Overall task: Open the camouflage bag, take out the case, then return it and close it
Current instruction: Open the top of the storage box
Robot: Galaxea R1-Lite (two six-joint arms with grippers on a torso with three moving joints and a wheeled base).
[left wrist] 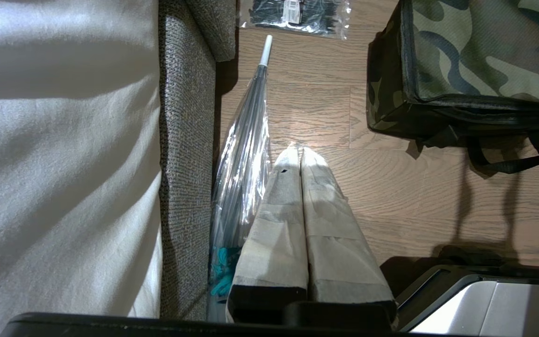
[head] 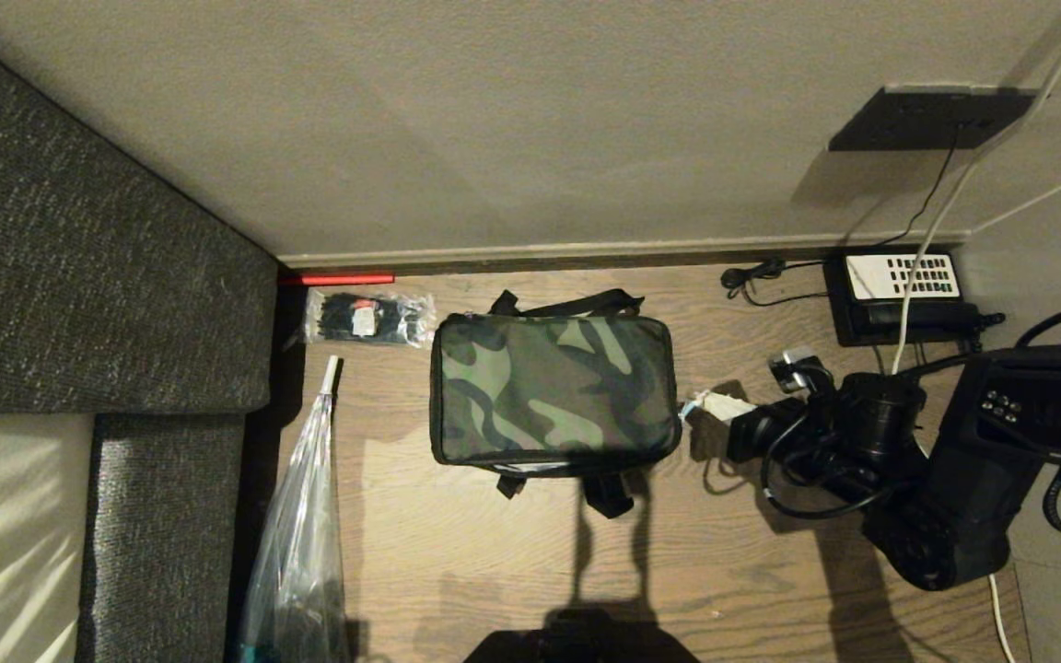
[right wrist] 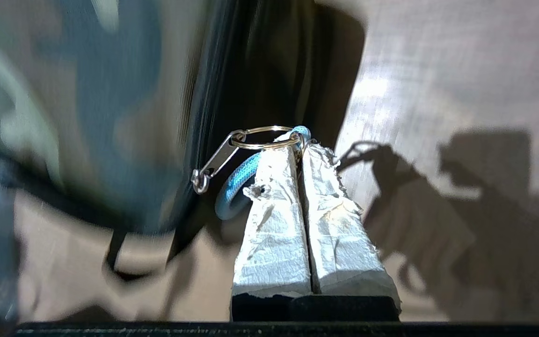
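Observation:
The camouflage bag lies partly unzipped on the wooden floor, its black straps lying loose at the front and back. At the bag's right end my right gripper is shut on the light blue zipper clip. The clip's cord and a metal ring sit pinched at the taped fingertips. The bag's side is close beside that gripper. The case is hidden. My left gripper hangs shut and empty over the floor, left of the bag's corner.
A clear packet of black cable ties lies left of the bag near the wall. A wrapped umbrella leans along the grey sofa. A black telephone with cables sits at the back right.

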